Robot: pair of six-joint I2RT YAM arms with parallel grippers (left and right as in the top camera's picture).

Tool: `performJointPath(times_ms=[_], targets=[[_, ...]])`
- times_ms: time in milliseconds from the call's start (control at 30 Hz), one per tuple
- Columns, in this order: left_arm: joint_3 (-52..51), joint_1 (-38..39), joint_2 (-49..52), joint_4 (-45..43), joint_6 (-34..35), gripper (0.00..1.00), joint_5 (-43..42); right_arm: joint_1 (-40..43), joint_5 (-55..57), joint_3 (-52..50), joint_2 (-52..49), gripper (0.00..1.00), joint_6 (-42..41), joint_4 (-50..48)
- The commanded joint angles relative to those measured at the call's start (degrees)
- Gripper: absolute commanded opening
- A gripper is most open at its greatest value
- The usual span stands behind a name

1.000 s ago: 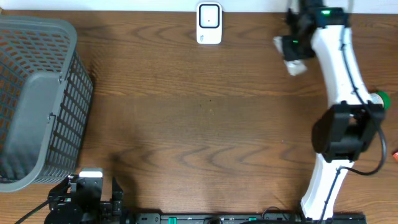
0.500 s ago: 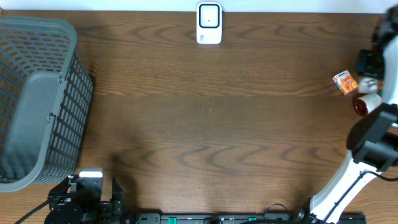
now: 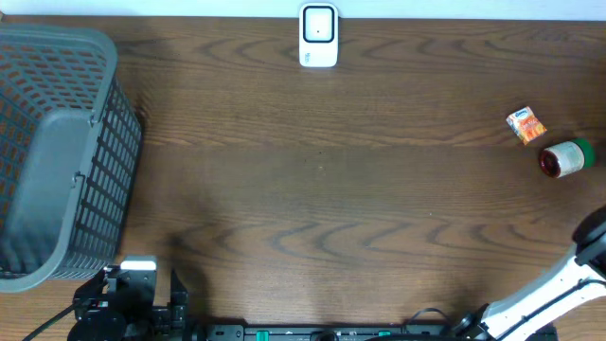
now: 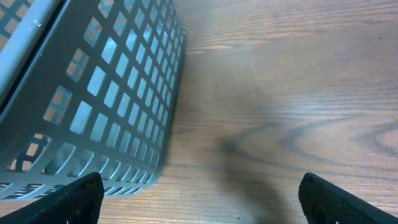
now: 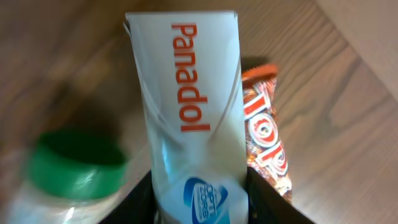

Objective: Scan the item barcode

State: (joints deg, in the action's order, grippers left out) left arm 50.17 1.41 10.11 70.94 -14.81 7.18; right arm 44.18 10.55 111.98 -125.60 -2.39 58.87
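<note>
Brown wood-grain table [image 3: 360,189] fills the overhead view. Grey plastic lattice basket [image 3: 57,152] sits at far-left edge; L wrist cam sees its side wall [image 4: 124,93] up close, standing on the wood. White R arm [image 3: 559,294] shows only at near-right corner. L claw [image 4: 205,202] at near-left, beside basket, fingers spread wide w/ nothing between, just bare table below. White scanner [image 3: 318,36] w/ dark window stands far-centre, well apart from everything else.

Task item: white Panadol box [image 5: 189,124] w/ red lettering, seen in R wrist cam only. R claw [image 5: 200,199] is clamped on its lower end, one finger each side.

Under/behind it on R side of table: small white bottle w/ green cap [image 3: 565,157] lying on its side, seen blurred left of box [image 5: 74,165], and small orange snack packet [image 3: 525,124] near it, peeking out right of box [image 5: 264,143].
</note>
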Motion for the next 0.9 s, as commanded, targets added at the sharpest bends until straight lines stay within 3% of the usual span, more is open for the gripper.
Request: performJointPath(times_ms=[0, 33, 100, 133, 433, 700, 867], targets=[[0.28, 0.28, -0.2, 0.0, 0.11, 0.99, -0.33, 5.11, -4.37, -7.87, -0.42, 0.32, -0.81, -3.93], [0.28, 0.28, -0.2, 0.0, 0.11, 0.99, -0.33, 6.21, -6.19, -9.57, -0.42, 0.38, -0.81, -5.25], [0.28, 0.28, -0.2, 0.02, 0.11, 0.99, -0.35, 7.56, -8.9, -10.73, -0.42, 0.64, -0.81, -6.34], [0.28, 0.28, -0.2, 0.02, 0.11, 0.99, -0.33, 8.04, -10.82, -10.29, -0.13, 0.98, -0.81, -6.54], [0.28, 0.28, -0.2, 0.0, 0.11, 0.99, -0.35, 7.72, -31.26, -1.97, 13.38, 0.99, -9.05, -8.41], [0.28, 0.28, -0.2, 0.02, 0.11, 0.99, -0.33, 5.42, -48.04, -1.84, 40.09, 0.99, -32.5, -16.92], [0.28, 0.28, -0.2, 0.0, 0.11, 0.99, -0.33, -2.56, -58.55, -1.25, 51.41, 0.99, -33.16, -24.02]])
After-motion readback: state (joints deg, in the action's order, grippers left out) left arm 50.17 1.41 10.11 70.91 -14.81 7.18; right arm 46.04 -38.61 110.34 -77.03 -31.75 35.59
